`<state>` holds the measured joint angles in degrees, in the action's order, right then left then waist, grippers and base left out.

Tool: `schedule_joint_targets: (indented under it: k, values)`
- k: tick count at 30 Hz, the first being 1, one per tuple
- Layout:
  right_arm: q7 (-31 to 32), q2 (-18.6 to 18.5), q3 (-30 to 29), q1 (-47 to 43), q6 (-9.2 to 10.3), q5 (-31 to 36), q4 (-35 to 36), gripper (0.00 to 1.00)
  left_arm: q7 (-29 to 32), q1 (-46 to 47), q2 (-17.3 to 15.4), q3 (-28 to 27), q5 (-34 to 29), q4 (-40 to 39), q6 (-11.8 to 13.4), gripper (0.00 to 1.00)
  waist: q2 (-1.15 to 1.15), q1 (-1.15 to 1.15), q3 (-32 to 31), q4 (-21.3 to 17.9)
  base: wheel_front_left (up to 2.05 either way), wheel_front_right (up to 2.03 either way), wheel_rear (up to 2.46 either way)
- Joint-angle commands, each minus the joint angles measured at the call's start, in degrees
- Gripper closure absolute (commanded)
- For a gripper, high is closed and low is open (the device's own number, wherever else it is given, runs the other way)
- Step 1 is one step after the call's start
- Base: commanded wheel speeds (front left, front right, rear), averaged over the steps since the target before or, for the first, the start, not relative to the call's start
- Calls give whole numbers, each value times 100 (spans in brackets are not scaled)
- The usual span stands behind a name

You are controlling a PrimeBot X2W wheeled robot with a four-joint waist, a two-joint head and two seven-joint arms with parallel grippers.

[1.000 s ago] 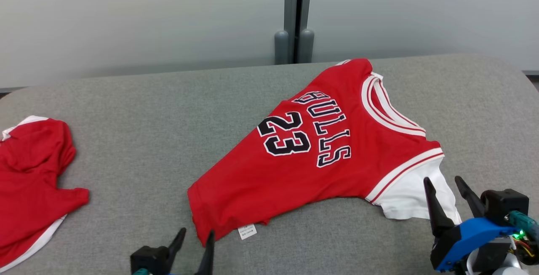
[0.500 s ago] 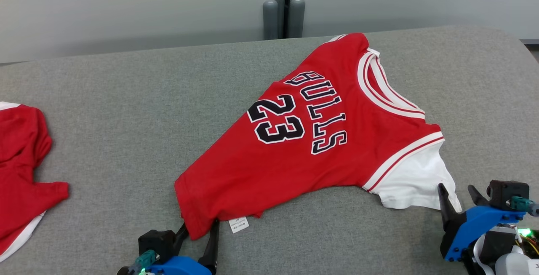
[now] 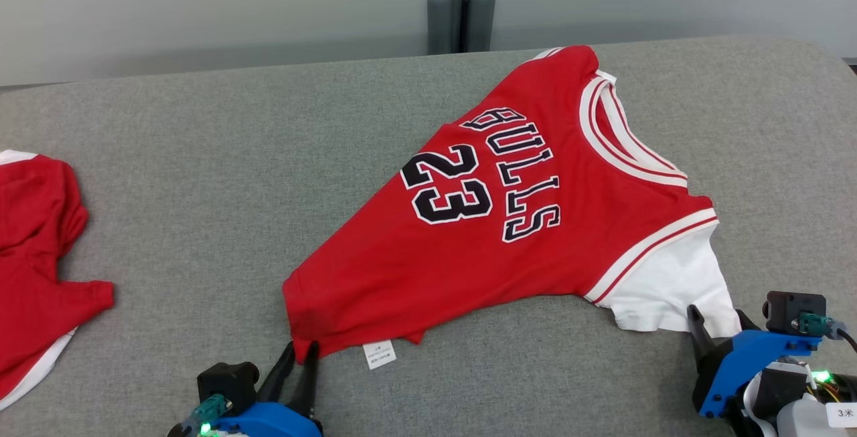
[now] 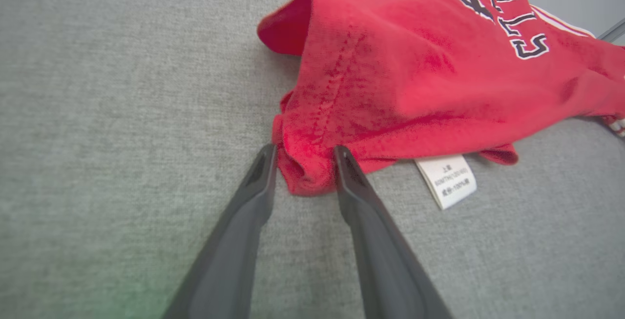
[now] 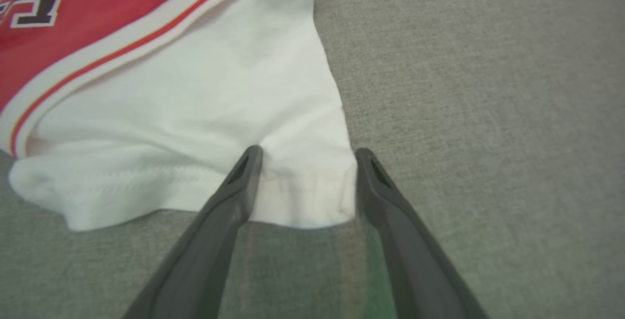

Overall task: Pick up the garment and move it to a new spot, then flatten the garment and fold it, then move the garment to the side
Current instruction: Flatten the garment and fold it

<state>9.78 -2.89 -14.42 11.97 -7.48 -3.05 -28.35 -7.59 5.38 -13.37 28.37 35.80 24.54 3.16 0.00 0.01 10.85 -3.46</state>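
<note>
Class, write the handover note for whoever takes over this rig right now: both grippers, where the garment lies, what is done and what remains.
Left gripper: closing on the bunched hem corner of the red jersey.
Right gripper: open, with the corner of the white sleeve between its fingers, not gripping.
The jersey lies print up on the grey table, right of centre and rumpled at the hem. A second red garment lies at far left.
Done: both corners reached.
Left: close on the hem and sleeve, flatten, fold, move aside.
</note>
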Motion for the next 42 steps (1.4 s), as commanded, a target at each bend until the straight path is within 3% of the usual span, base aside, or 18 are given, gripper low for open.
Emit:
schedule_joint_targets:
  k: [1, 5, 6, 7, 13, 17, 22, 23, 31, 33, 39, 42]
  values:
    - [73, 1, 3, 37, -3, 57, -195, 0, 82, -12, -12, -10, 42, 150, 5, 100, 0, -1, 3, -9, 0, 0, 0]
    - [136, 8, 14, 108, -2, 27, -482, 0, 107, 64, 45, 58, 66, 249, -72, 100, 0, -1, 4, -14, 0, 0, 0]
    - [200, 13, 31, 107, -2, 24, -560, 30, 100, 77, 51, 72, 72, 275, -89, 100, 0, -1, -2, -14, 0, 0, 0]
    - [238, 16, 64, 118, -2, -12, -617, 100, 93, 83, 60, 85, 76, 297, -100, 100, 0, -1, -11, -13, 0, 0, 0]
    - [-53, -2, 139, 236, -3, -297, -245, 100, -91, 86, 72, 100, 81, 229, -186, 100, 0, -1, -131, -19, 0, 0, 0]
    - [-200, -3, 240, 305, -3, -607, 503, 100, -295, 164, -28, -43, 105, -233, -202, 100, 0, -1, -258, -35, 0, 0, 0]
    - [47, -3, 367, 326, -3, -1014, 1946, 100, -234, 296, -227, -286, 299, -1358, -268, 100, 0, -1, -374, -42, 0, 0, 0]
    - [47, -3, 367, 326, -3, -1014, 1946, 100, -234, 296, -227, -286, 299, -1358, -268, 100, 0, -1, -374, -42, 0, 0, 0]
    - [681, -7, 384, 569, -3, -827, 4339, 100, 904, 767, -1124, -774, 575, -3373, -95, 100, 0, -1, -442, -86, 0, 0, 0]
    - [876, -150, 449, 707, -3, -733, 4764, 100, 1242, 949, -1342, -918, 644, -3793, 0, 100, 0, -1, -427, -91, 0, 0, 0]
    - [1341, -873, 658, 1242, -3, -685, 5258, 100, 2153, 1582, -1911, -1272, 757, -4538, 234, 100, 0, -1, -242, -96, 0, 0, 0]
    - [1388, -1174, 797, 1621, -3, -880, 5062, 100, 2383, 1909, -1843, -1413, 1044, -4563, 296, 100, 0, -1, -30, -120, 0, 0, 0]
